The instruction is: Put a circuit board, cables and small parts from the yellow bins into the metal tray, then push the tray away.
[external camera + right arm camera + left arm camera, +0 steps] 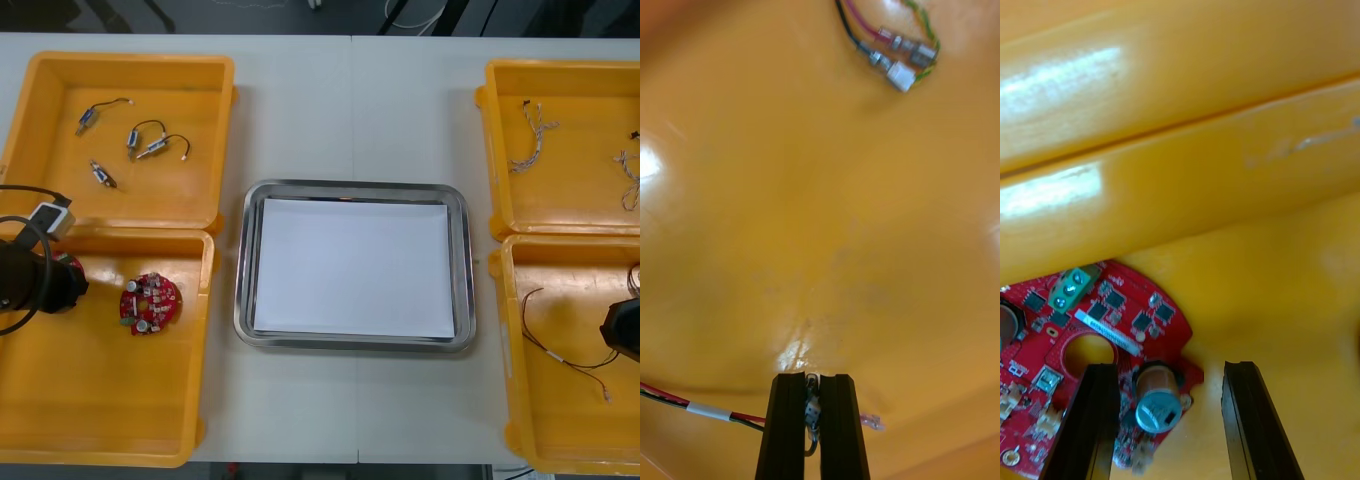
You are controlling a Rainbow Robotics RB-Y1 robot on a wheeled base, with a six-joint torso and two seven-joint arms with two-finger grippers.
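My left gripper (58, 282) is down in the near left yellow bin (100, 420), close to the wall shared with the far bin. In the left wrist view its fingers (1101, 405) stand open over the edge of a round red circuit board (1112, 315), with a capacitor between them. A second red circuit board (150, 301) lies to its right. My right gripper (624, 330) sits low in the near right yellow bin (560, 430). In the right wrist view it (813, 390) is shut on a thin red and black cable (707, 410). The metal tray (242, 300), white inside, holds nothing.
The far left bin (190, 190) holds several small metal parts (150, 142) with short wires. Twisted blue and white cables (530, 135) lie in the far right bin (560, 200). More cable ends with connectors (899, 60) lie beyond my right fingers.
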